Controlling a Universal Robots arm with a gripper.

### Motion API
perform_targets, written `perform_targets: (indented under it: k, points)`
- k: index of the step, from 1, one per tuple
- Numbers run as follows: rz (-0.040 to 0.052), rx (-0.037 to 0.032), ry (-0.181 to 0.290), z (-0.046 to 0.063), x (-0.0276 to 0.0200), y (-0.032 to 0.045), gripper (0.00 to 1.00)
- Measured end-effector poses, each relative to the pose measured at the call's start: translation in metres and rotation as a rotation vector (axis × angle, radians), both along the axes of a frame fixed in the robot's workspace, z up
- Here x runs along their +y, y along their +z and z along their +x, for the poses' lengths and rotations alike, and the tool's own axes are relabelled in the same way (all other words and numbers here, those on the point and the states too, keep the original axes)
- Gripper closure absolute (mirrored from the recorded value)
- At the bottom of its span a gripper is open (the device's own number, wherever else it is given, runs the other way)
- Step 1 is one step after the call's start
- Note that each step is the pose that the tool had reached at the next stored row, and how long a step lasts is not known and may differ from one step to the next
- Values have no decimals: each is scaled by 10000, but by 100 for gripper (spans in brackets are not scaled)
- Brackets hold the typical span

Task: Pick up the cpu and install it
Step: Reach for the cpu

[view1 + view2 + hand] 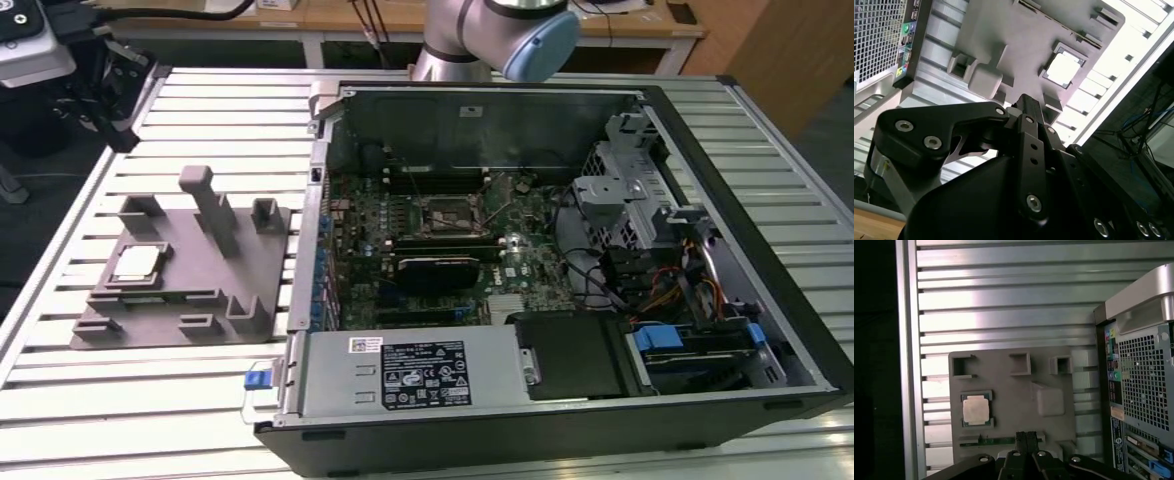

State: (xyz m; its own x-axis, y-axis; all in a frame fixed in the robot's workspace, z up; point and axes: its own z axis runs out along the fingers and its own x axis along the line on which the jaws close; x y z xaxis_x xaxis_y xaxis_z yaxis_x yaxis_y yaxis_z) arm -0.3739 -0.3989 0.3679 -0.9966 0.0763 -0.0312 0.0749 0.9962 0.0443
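- cpu [138, 262] [1064, 70] [976, 409] lies flat in a square pocket of the grey fixture [174, 330] [1019, 35] [1004, 385], near the fixture's edge on the exterior view's left.
- Gripper [1026, 99] [1026, 436] hovers over the fixture, apart from the cpu. Its fingers seem pressed together and hold nothing.
- Bare slatted table [214, 110] [1004, 290] surrounds the fixture.
- Open case [561, 400] [1139, 370] is just beside the fixture's other edge.

An open computer case [534, 440] lies on a slatted metal table [134, 420]; a grey fixture plate [154, 325] sits just beside the case.
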Motion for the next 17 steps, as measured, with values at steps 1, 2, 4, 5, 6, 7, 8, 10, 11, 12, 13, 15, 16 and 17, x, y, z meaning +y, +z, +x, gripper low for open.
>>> perform_targets:
  k: [1, 2, 4, 5, 6, 7, 8, 10, 11, 12, 13, 15, 16, 17]
  points:
    - [0, -1, 0, -10, 0, -18, 89]
    - [0, -1, 0, -18, 0, -37, 89]
    - [-2, 0, 0, -35, 0, -72, 89]
    - [-4, -1, 0, -44, 0, -91, 89]
    - [-5, -1, 0, -53, 0, -110, 89]
    - [-6, -1, 0, -60, 0, -128, 89]
    - [-7, -1, 1, -67, 0, -146, 89]
    - [-9, -1, 1, -80, 0, -182, 89]
    - [-11, 1, 1, -86, 0, -199, 89]
    - [-13, 0, 1, -92, 0, -217, 89]
    - [-15, -1, 1, -98, 0, -236, 89]
    - [-20, -1, 0, -112, 0, -274, 89]
    - [-21, -1, 1, -118, 0, -292, 89]
    - [-24, -1, 1, -126, 0, -309, 89]
